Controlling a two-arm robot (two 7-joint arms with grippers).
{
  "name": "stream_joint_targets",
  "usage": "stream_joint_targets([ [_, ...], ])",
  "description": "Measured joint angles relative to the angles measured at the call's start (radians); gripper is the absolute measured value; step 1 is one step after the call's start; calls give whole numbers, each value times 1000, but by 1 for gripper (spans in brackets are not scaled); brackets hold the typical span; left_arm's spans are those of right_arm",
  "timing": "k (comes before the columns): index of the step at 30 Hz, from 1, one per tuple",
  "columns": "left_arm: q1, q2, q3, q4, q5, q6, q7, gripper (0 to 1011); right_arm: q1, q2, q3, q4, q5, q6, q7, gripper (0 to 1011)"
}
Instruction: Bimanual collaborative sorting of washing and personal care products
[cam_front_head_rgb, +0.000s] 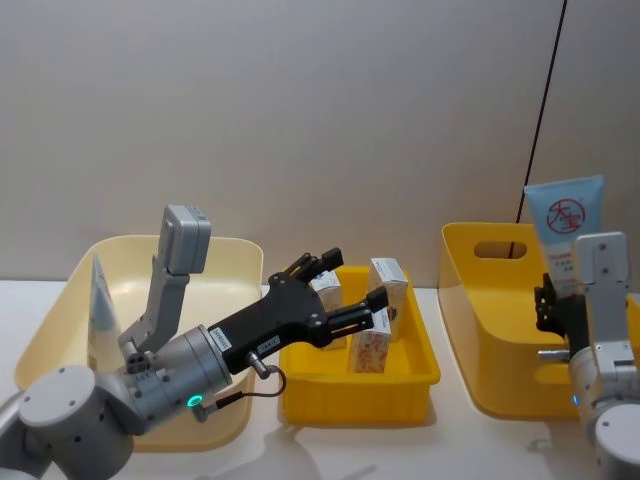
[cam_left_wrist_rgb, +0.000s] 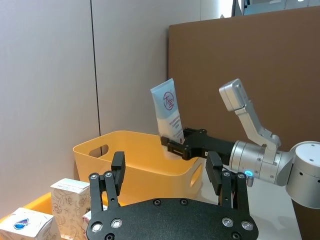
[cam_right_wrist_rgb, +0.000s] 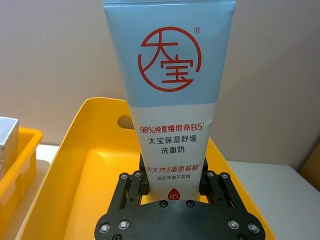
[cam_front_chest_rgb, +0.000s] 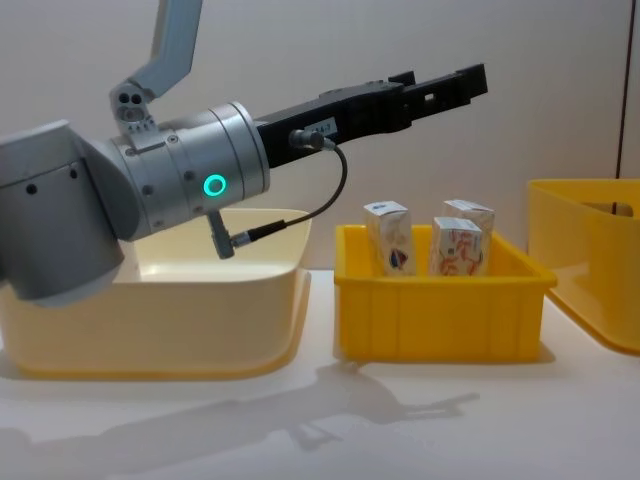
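Left arm comes in low across the cream bin (cam_front_chest_rgb: 150, 322) on the robot's left; left gripper (cam_front_head_rgb: 345, 283) hangs over the small yellow tray (cam_front_chest_rgb: 440, 312), fingers spread wide, nothing between them; in the chest view it sits clear above the cartons (cam_front_chest_rgb: 390, 238), not touching.

Cartons: white, printed red and blue, several standing upright inside the tray; tray sits mid-table, just beside the cream bin.

Right gripper (cam_front_head_rgb: 553, 305) is clamped on the lower end of a light-blue tube (cam_right_wrist_rgb: 167, 75); tube upright, flat crimped end up, red round logo and red text facing the wrist camera; it is held above the deep yellow bin (cam_front_head_rgb: 480, 345) on the robot's right, apart from the tray.

Behind all: plain grey wall.
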Motion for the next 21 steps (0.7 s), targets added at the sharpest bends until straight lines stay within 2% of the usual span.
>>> stream_joint_targets([
  [4,0,0,0,0,0,0,0,1004,2,-5,0,5,-3,13,0,552],
  [12,0,0,0,0,0,0,0,1004,6,-13,-1,12,-7,34,0,797],
  [13,0,0,0,0,0,0,0,1003,6,-14,-2,13,-7,35,0,797],
  [14,0,0,0,0,0,0,0,1003,6,-14,-2,14,-8,37,0,860],
  [17,0,0,0,0,0,0,0,1003,7,-16,-2,15,-9,41,0,954],
  [21,0,0,0,0,0,0,0,1003,7,-17,-2,16,-10,44,0,1001],
])
